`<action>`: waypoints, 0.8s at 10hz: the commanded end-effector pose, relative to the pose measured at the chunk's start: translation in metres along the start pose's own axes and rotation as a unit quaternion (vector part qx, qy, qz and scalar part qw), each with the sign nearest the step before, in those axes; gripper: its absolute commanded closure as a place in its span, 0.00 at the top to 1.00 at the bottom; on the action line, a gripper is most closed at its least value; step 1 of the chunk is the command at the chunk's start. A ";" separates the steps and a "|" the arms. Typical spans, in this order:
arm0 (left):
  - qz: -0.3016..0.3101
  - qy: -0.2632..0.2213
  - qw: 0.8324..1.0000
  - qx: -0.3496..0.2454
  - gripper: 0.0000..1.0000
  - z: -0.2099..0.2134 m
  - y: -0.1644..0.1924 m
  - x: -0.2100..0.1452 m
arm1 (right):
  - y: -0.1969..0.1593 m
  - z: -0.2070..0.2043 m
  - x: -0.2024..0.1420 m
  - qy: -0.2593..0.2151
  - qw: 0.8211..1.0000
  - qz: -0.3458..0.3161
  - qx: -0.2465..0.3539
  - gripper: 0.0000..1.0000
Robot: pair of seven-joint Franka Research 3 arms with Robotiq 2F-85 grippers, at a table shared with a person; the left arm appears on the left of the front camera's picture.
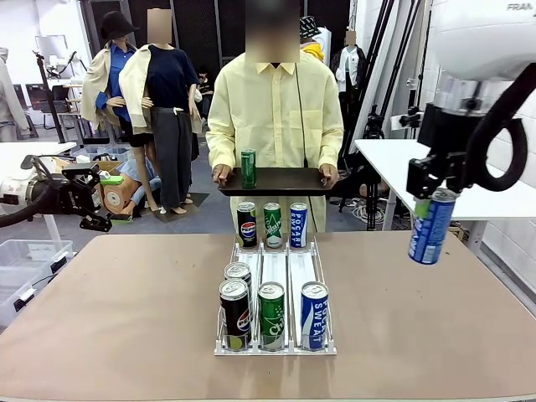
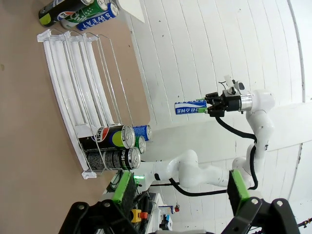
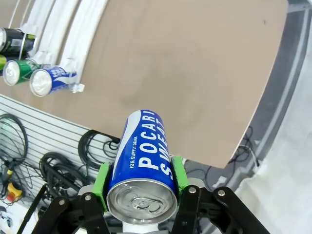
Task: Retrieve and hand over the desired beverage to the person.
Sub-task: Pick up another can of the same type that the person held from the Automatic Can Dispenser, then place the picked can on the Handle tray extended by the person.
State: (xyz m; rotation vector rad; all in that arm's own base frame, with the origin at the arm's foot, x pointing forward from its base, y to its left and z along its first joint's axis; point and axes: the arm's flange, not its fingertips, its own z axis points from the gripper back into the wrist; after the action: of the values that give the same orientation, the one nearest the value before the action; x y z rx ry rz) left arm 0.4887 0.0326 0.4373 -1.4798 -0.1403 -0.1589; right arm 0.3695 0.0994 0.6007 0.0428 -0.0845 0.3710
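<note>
Brown table (image 1: 126,318), can rack at centre | right gripper (image 1: 437,194) clamped on blue can (image 1: 430,226) above right edge (slick, rigid, likely full): hold mid-body | left gripper (image 1: 107,203) apart, empty

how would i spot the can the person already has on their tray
Find the person at the table's far side, holding a dark tray. One green can stands upright on its left part, the only can on the tray; the others sit in the white rack, just behind it or in the right gripper.
</note>
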 end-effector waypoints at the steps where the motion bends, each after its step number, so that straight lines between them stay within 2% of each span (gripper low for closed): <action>1: -0.001 -0.001 1.000 0.000 1.00 0.001 -0.001 0.000 | -0.019 -0.005 -0.009 0.005 1.000 0.011 -0.001 0.00; 3: -0.001 -0.001 1.000 0.000 1.00 0.001 -0.001 0.000 | -0.028 -0.009 -0.012 0.002 1.000 0.016 -0.004 0.00; 8: -0.001 -0.001 1.000 0.000 1.00 0.001 -0.001 0.000 | -0.023 -0.005 -0.007 0.004 1.000 0.000 0.008 0.00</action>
State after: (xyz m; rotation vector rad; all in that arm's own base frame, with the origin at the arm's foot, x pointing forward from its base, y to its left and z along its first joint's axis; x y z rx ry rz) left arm 0.4887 0.0326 0.4373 -1.4798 -0.1402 -0.1590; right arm 0.3716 0.0739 0.5900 0.0571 -0.0652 0.3826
